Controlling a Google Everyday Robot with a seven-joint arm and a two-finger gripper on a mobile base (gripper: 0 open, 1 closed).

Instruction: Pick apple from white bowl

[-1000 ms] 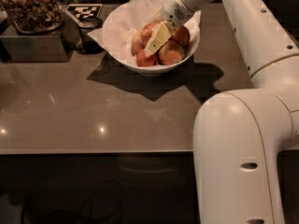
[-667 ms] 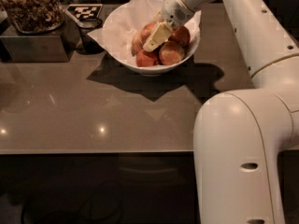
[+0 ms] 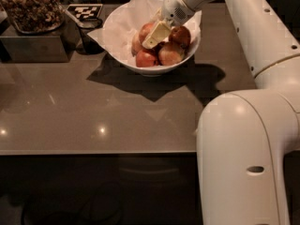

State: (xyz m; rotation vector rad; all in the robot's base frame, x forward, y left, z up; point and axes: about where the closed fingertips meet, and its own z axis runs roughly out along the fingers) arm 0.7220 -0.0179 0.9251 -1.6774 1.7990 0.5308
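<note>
The white bowl (image 3: 123, 55) stands at the back middle of the brown counter, lined with crumpled white paper whose corners stick out. Several red apples (image 3: 169, 53) lie in it. My gripper (image 3: 156, 35) reaches down into the bowl from the upper right, its cream-coloured finger (image 3: 157, 34) lying over the apples at the bowl's centre, touching or just above the top one (image 3: 146, 31). The far side of the gripper is hidden by its own body.
A small dark cup (image 3: 89, 32) stands just left of the bowl. A grey box topped with a tray of brown snacks (image 3: 31, 11) sits at the far left. A black-and-white marker tag (image 3: 84, 10) lies behind the cup. My white arm (image 3: 243, 139) fills the right side.
The gripper has stayed in the bowl over the apples, with hardly any movement. The apples have shifted slightly to the left; the bowl has not shifted.
</note>
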